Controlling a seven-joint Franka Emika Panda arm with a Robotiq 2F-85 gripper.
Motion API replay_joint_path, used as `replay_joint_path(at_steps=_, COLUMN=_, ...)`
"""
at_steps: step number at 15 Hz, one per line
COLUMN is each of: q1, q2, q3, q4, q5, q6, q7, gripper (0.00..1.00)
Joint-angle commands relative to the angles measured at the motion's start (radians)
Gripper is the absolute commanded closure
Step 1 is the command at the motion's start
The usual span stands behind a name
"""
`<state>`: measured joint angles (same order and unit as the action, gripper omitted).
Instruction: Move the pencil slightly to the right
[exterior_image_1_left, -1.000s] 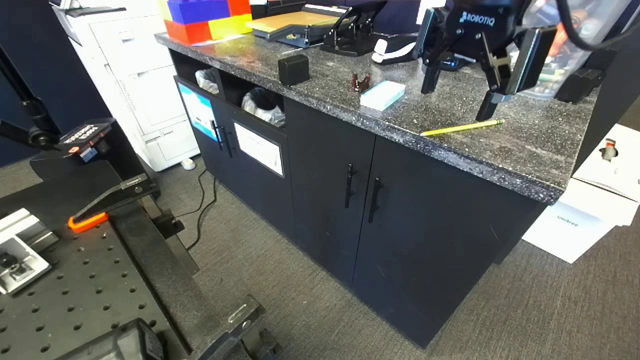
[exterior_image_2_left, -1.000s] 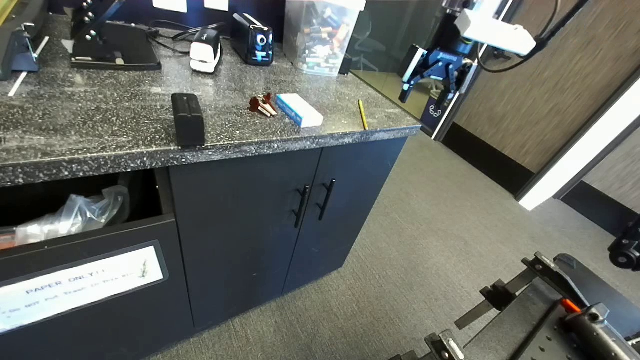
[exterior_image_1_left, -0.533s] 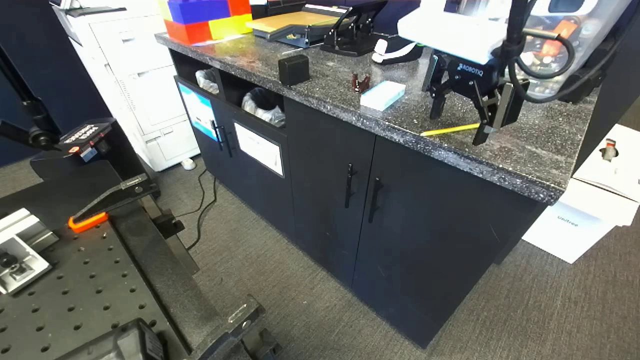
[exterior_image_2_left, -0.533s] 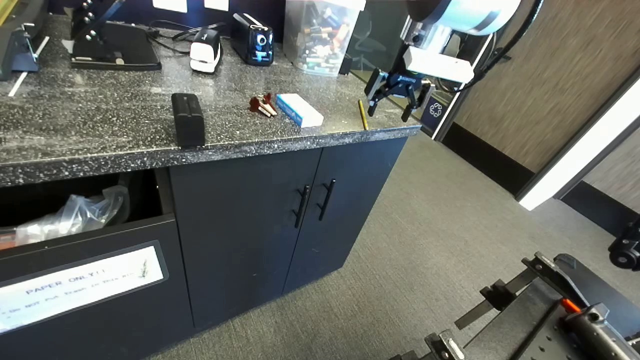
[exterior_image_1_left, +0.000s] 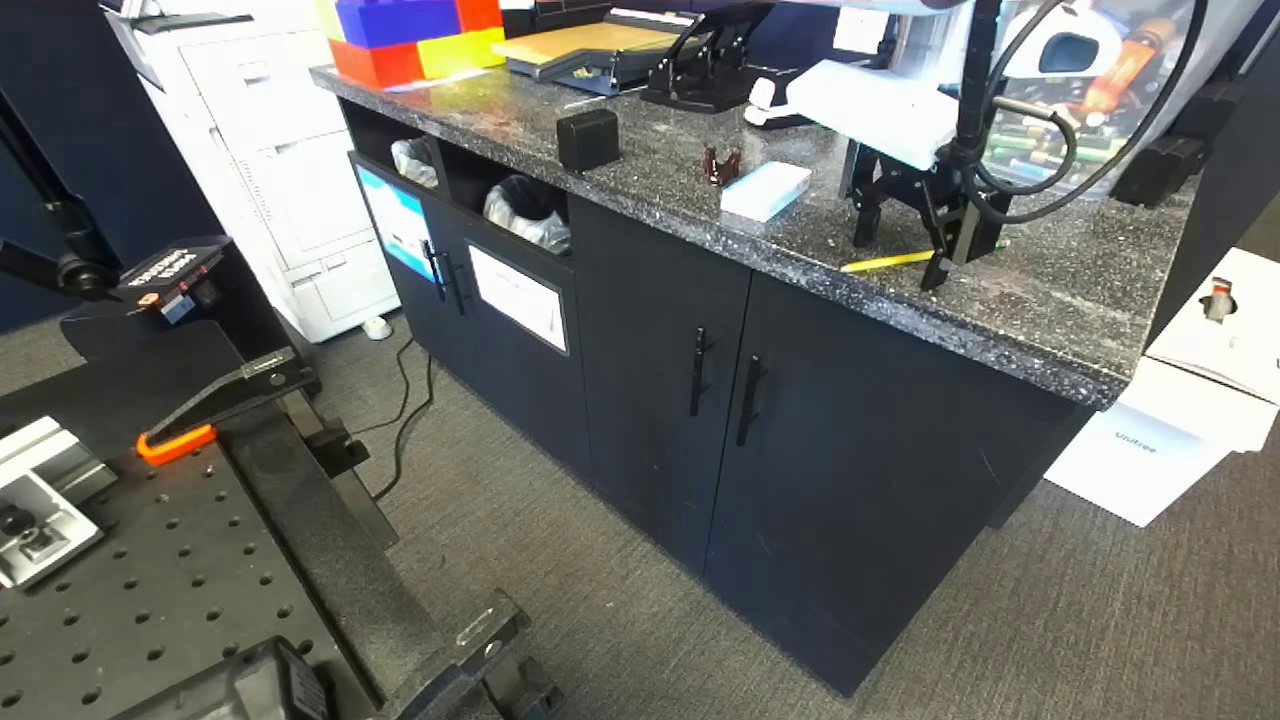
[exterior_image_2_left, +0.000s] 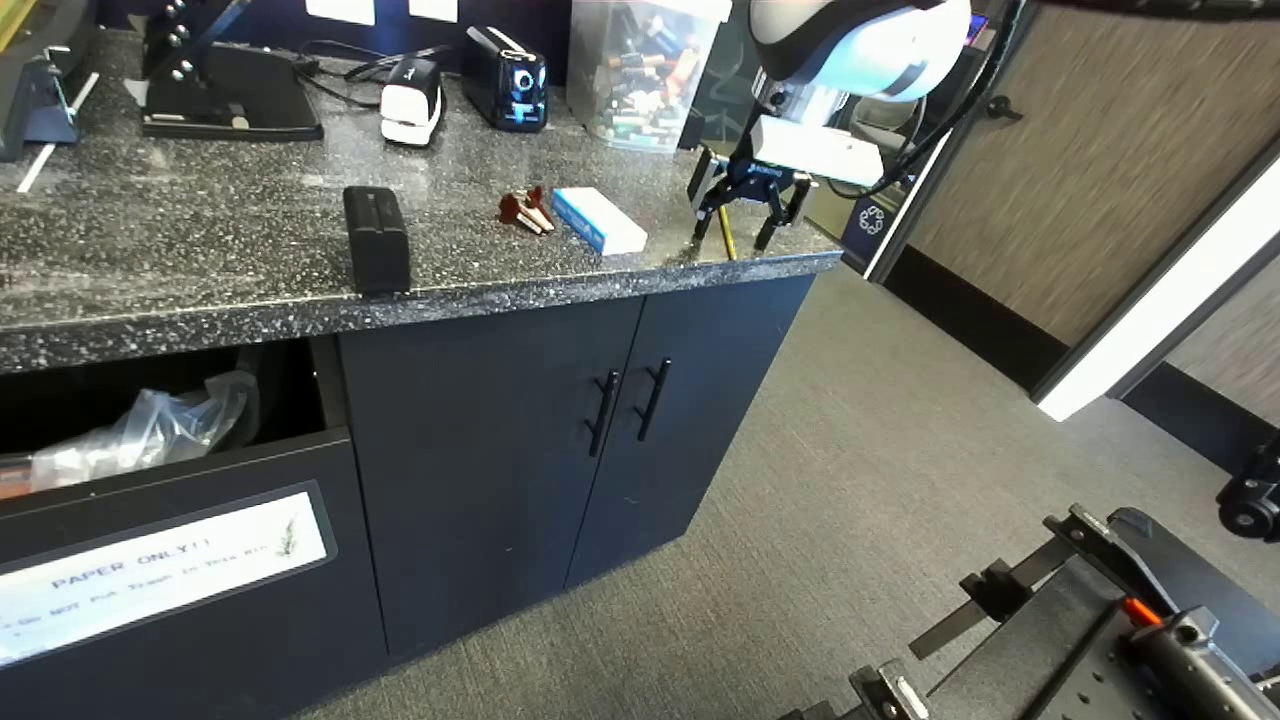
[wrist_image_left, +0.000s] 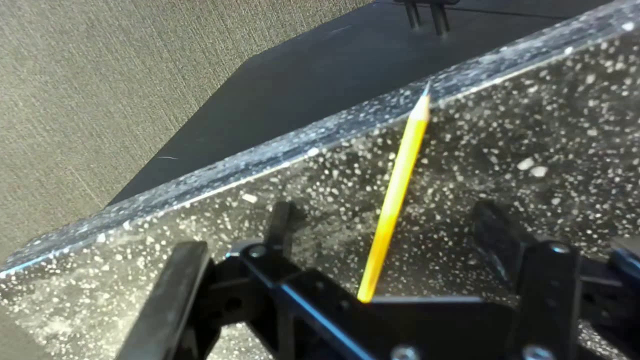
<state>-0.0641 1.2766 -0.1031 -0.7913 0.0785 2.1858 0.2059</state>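
Observation:
The thin yellow pencil lies on the dark speckled countertop near its front edge. In an exterior view the pencil runs roughly front to back. In the wrist view the pencil has its tip at the counter edge, and its far end is hidden behind the gripper body. My gripper is open, with one finger on each side of the pencil and a gap to both. The gripper also shows low over the counter in both exterior views. Whether the fingertips touch the counter, I cannot tell.
A small white and blue box and a dark red staple remover lie beside the pencil. A black block stands near the front edge. A clear bin, a black sharpener and a stapler stand behind.
My open gripper has come in over the counter and down, from beside the pencil to around it. The pencil has not visibly moved.

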Motion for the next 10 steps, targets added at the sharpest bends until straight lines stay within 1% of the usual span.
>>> replay_joint_path(at_steps=1, q1=-0.001, q2=0.134, q3=-0.008, q4=0.243, q5=-0.007, q6=-0.108, q7=0.039, gripper=0.42)
replay_joint_path(at_steps=3, q1=-0.001, q2=0.149, q3=-0.009, q4=0.282, q5=-0.006, q6=-0.143, q7=0.047, gripper=0.55)
replay_joint_path(at_steps=4, q1=-0.004, q2=0.144, q3=0.006, q4=0.278, q5=-0.024, q6=-0.147, q7=0.057, gripper=0.64)
replay_joint_path(at_steps=5, q1=-0.007, q2=0.153, q3=0.008, q4=0.299, q5=-0.026, q6=-0.165, q7=0.061, gripper=0.7)
replay_joint_path(at_steps=6, q1=-0.011, q2=0.157, q3=0.013, q4=0.313, q5=-0.026, q6=-0.188, q7=0.065, gripper=0.79)
replay_joint_path(at_steps=9, q1=-0.027, q2=0.17, q3=0.023, q4=0.355, q5=-0.02, q6=-0.252, q7=0.074, gripper=0.99)
replay_joint_path(at_steps=10, q1=-0.032, q2=0.174, q3=0.025, q4=0.369, q5=-0.019, q6=-0.272, q7=0.077, gripper=1.0)
